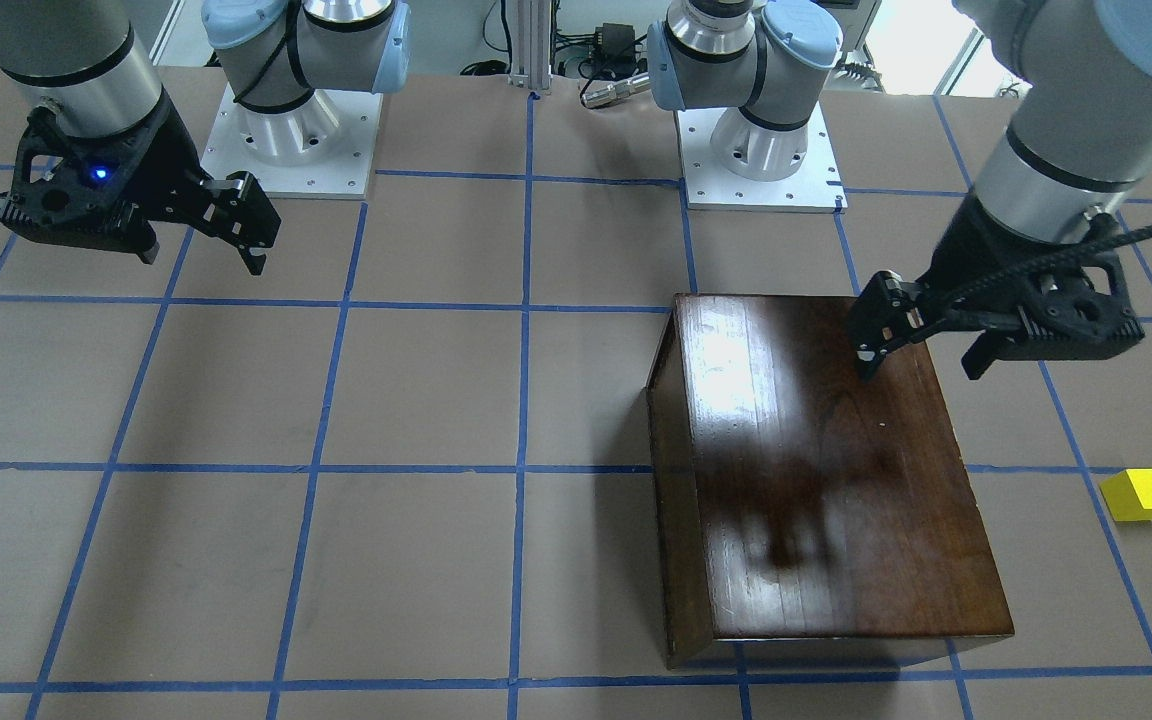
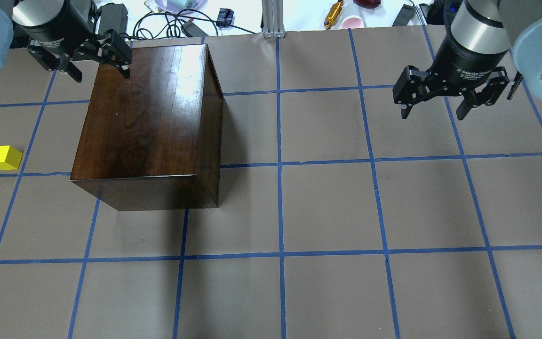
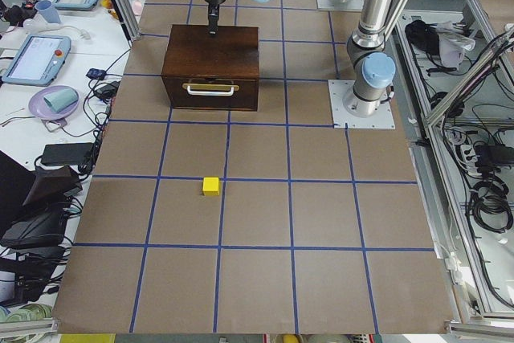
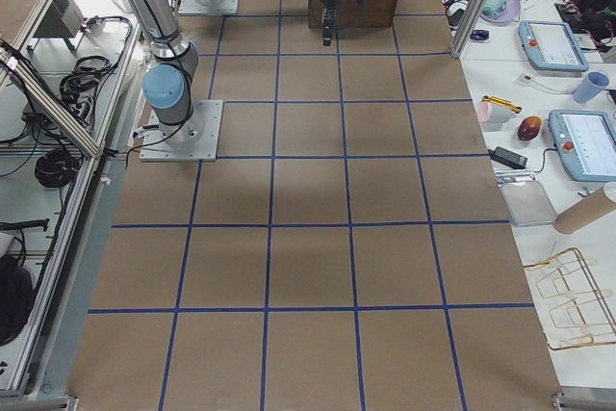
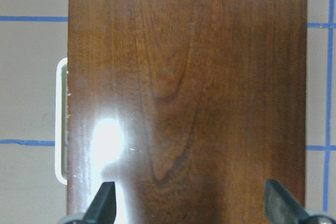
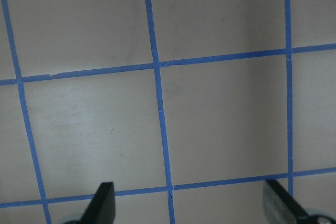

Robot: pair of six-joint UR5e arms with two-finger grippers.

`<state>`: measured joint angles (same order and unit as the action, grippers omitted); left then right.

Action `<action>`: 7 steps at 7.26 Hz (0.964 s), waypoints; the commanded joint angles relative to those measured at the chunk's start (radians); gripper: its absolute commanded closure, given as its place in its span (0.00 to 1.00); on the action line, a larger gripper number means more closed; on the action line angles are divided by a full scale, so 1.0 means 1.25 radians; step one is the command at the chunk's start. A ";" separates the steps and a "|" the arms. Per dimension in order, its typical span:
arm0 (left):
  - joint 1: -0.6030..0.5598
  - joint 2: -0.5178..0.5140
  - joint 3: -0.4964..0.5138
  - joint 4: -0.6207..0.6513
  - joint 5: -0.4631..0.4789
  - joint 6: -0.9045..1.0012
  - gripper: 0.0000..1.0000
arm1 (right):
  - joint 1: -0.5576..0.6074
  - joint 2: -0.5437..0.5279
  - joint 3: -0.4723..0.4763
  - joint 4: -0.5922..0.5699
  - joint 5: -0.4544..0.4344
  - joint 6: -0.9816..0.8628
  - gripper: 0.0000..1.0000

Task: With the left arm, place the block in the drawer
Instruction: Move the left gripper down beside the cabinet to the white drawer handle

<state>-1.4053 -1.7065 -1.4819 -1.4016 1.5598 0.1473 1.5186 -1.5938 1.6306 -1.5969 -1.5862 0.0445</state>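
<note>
Spread wide, our left gripper (image 2: 101,73) hangs above the box (image 2: 148,117); the block (image 2: 4,157) lies beyond the box's pull (image 3: 210,84) side, drawer (image 3: 201,99) seemingly shut.

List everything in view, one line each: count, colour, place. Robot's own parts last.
block: one, yellow, on the table at the robot's left, apart from the box.
box: one, glossy dark brown, on the table's left half.
drawer: one, dark front, shut, facing the block.
pull: one, pale metal, on the drawer front.
table: one, brown with a blue tape grid.
handheld screens: two, blue-grey, on the side bench.
left arm: one, silver, jaws open above the box.
right arm: one, silver, jaws open above the table.
</note>
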 commanded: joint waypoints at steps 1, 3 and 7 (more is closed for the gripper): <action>0.100 -0.020 0.000 -0.002 -0.001 0.145 0.00 | 0.000 0.000 0.000 0.000 0.000 0.000 0.00; 0.162 -0.047 0.000 0.002 -0.001 0.230 0.00 | 0.000 0.000 0.000 0.000 0.000 0.000 0.00; 0.256 -0.110 0.004 0.003 -0.091 0.302 0.00 | 0.000 0.000 0.000 0.000 -0.001 0.000 0.00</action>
<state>-1.1219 -1.8178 -1.4754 -1.3966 1.5050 0.5153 1.5186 -1.5938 1.6309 -1.5968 -1.5864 0.0445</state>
